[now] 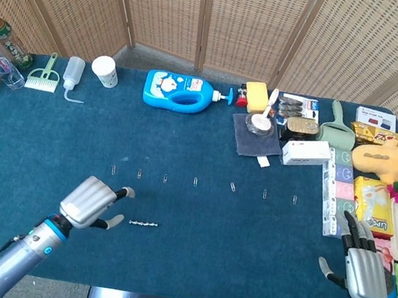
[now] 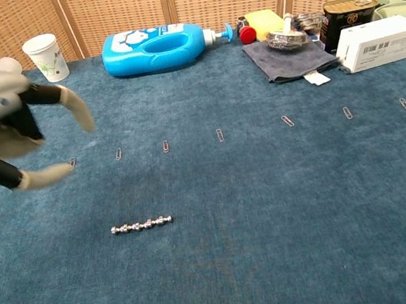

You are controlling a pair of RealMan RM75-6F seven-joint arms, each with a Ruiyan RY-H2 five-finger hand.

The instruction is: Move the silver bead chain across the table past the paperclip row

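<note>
Left hand (image 1: 90, 202) hovers just beside bead chain (image 1: 143, 224) — fingers spread, holding nothing.

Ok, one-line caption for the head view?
Left hand open beside the bead chain, just short of the paperclip row.

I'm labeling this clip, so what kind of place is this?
Probably an indoor robot test setup: a blue cloth table with assorted household props like a detergent bottle, fenced by wicker screens.

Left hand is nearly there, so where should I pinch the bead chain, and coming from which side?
Pinch the silver bead chain at its left end, from above. It lies flat and straight, left to right, and the left hand, open, hovers just off that end.
</note>
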